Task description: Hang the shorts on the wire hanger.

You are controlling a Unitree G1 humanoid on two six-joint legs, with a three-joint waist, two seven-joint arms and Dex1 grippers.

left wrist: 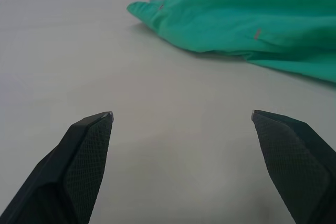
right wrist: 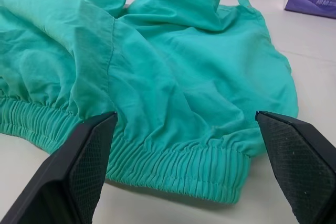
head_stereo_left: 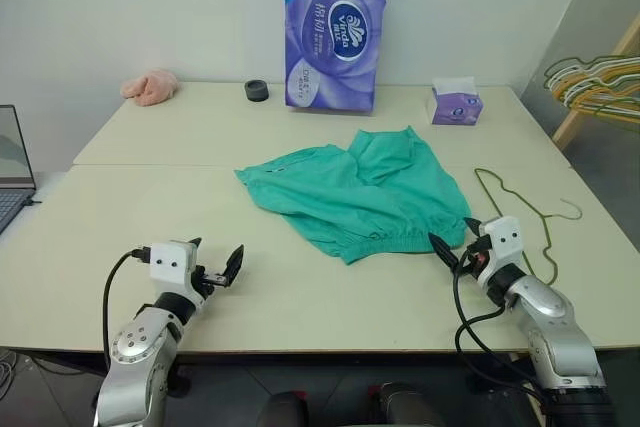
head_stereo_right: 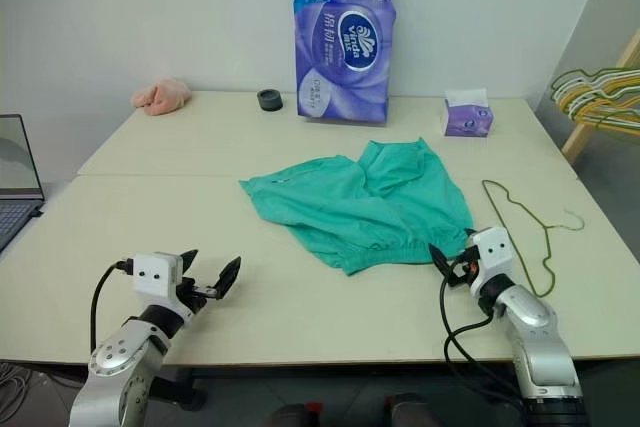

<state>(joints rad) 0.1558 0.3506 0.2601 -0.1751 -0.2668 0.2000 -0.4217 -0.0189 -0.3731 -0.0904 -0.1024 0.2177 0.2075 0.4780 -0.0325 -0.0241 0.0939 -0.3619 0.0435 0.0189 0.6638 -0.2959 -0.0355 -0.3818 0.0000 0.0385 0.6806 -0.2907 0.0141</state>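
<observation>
The teal-green shorts (head_stereo_left: pixel 360 192) lie spread flat at the middle of the table, their gathered waistband toward me. To their right the thin olive wire hanger (head_stereo_left: pixel 543 217) lies flat on the table, hook pointing right. My right gripper (head_stereo_left: pixel 451 230) is open and low over the table, just in front of the waistband's right end, between shorts and hanger. The right wrist view has the waistband (right wrist: pixel 173 169) close ahead between the two fingers. My left gripper (head_stereo_left: pixel 217 249) is open near the front left, well short of the shorts (left wrist: pixel 252 19), with bare table between its fingers.
A tall purple tissue pack (head_stereo_left: pixel 335 27), a small purple tissue box (head_stereo_left: pixel 456 104), a black ring (head_stereo_left: pixel 257 90) and a pink cloth lump (head_stereo_left: pixel 150 86) stand along the back. A laptop (head_stereo_left: pixel 12 172) is at the left edge. Bunched hangers (head_stereo_left: pixel 600 87) hang off to the right.
</observation>
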